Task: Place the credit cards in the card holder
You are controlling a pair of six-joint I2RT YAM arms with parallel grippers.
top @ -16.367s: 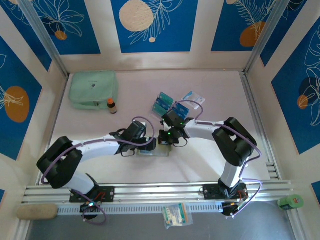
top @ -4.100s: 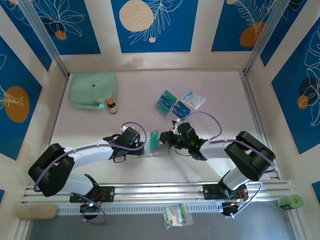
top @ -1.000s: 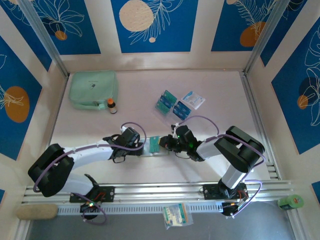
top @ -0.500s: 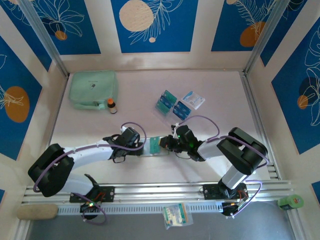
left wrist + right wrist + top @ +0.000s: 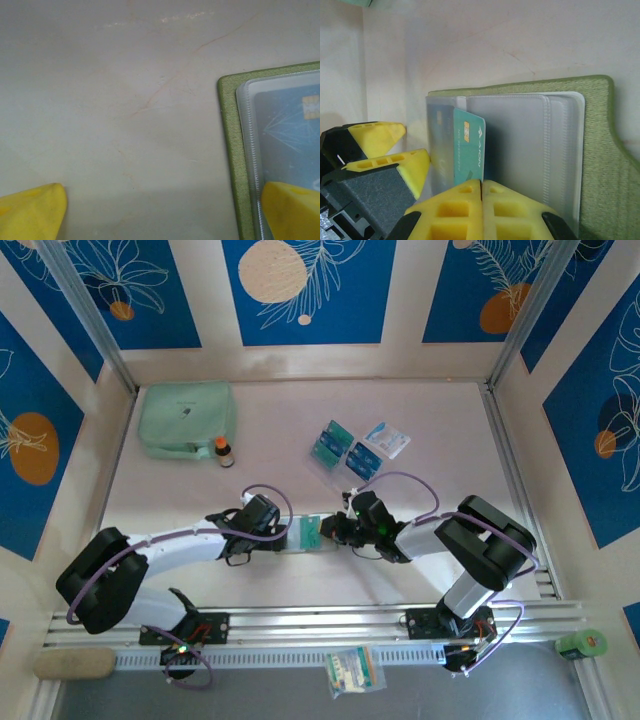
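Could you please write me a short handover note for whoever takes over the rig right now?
Grippers: the left pincer is open, with one finger resting on the card holder and the other over the table. The right pincer is shut on a teal card, held on edge at the open holder's clear pockets.
Done: a blue card sits inside a clear pocket.
Left: seat the teal card, then fetch the remaining cards farther back, beside the white-and-blue packet.
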